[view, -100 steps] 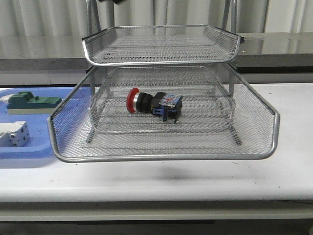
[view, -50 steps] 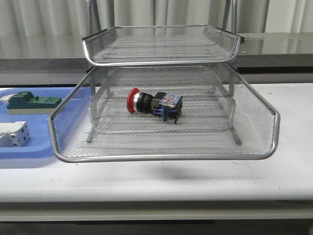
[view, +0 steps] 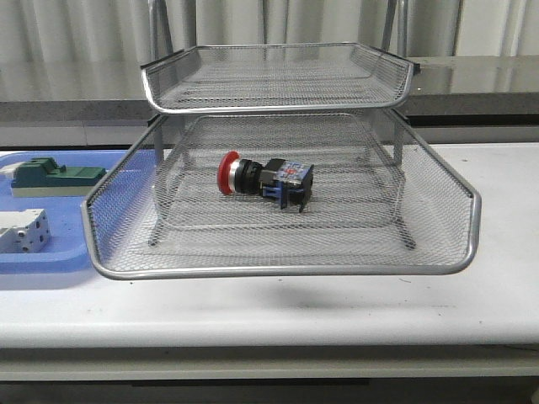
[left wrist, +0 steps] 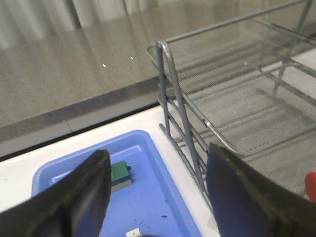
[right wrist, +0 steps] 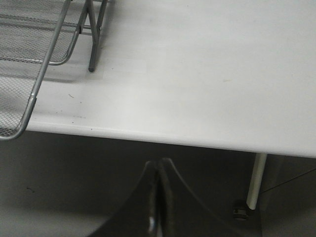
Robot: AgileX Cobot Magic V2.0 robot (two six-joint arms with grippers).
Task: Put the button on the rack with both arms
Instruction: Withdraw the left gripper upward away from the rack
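A white table (view: 505,303) is carrying the rack (view: 278,269), and the button (view: 265,179) is lying on its side in the lower tray. The left gripper (left wrist: 158,192) is hanging spread wide above the blue tray (left wrist: 153,207), while the right gripper (right wrist: 158,197) is sitting pressed closed, holding nothing, beyond the table edge.

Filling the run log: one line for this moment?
button: lying in rack lower tray | left gripper: open, empty | right gripper: shut, empty

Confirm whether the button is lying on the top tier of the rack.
No. In the front view the button lies on its side in a lower tray of the rack, beneath the top tier.
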